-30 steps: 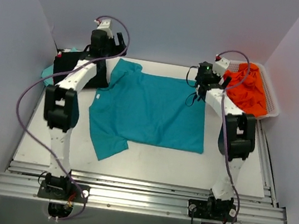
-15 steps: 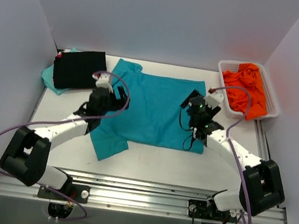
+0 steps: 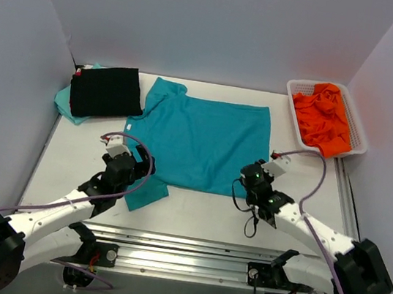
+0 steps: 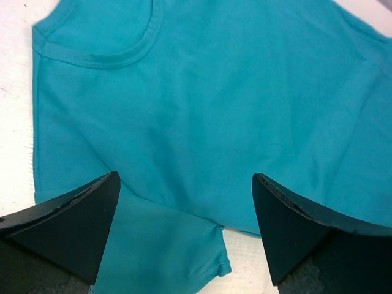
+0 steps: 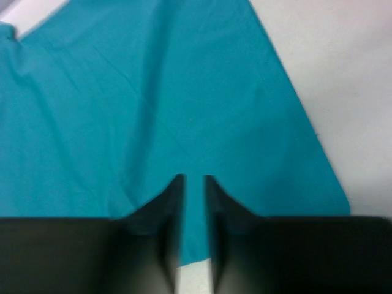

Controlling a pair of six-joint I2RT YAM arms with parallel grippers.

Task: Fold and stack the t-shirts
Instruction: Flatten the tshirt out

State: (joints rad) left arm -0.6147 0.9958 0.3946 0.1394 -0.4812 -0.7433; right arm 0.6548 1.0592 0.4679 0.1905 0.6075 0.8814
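A teal t-shirt [image 3: 201, 142] lies spread flat on the table, collar to the left, one sleeve [image 3: 144, 191] pointing at the near edge. My left gripper [image 3: 129, 169] hovers over that sleeve and the left side of the shirt. In the left wrist view its jaws [image 4: 184, 202] are wide open and empty above the teal cloth [image 4: 202, 104]. My right gripper [image 3: 251, 179] hovers over the shirt's near hem by its right corner. In the right wrist view it [image 5: 193, 180] is shut to a thin slit and holds nothing; the teal cloth [image 5: 184, 92] lies below.
A folded black shirt [image 3: 105, 90] lies on a teal shirt [image 3: 61, 102] at the back left. A white mesh basket [image 3: 358, 134] at the back right holds crumpled orange shirts [image 3: 323, 114]. Grey walls close in three sides. A metal rail [image 3: 181, 252] runs along the near edge.
Both arms have drawn back from the far side of the table to the near edge. Both grippers now hang low over the teal shirt's near side. The shirt has not moved.
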